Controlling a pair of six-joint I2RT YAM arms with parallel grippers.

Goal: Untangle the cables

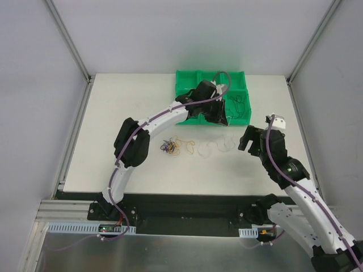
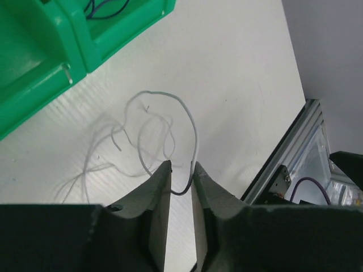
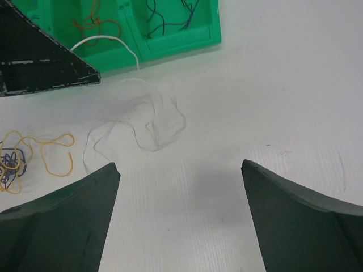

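some cables (image 3: 167, 17) sit in the bin (image 3: 176, 48); a knot (image 1: 168, 147) is left tangled. the left gripper (image 2: 180, 170) has jaws barely apart around a white cable (image 2: 170, 95); the right gripper (image 3: 179, 164) gapes empty.

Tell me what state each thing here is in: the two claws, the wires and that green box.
Left gripper: nearly shut, white wire between its fingers; grip unclear.
Right gripper: wide open, empty.
Knot: tangled, lying on the table.
Yellow wire: loose loops beside the knot.
Clear wires: loose, flat on the table.
Bin: upright, wires in some compartments.
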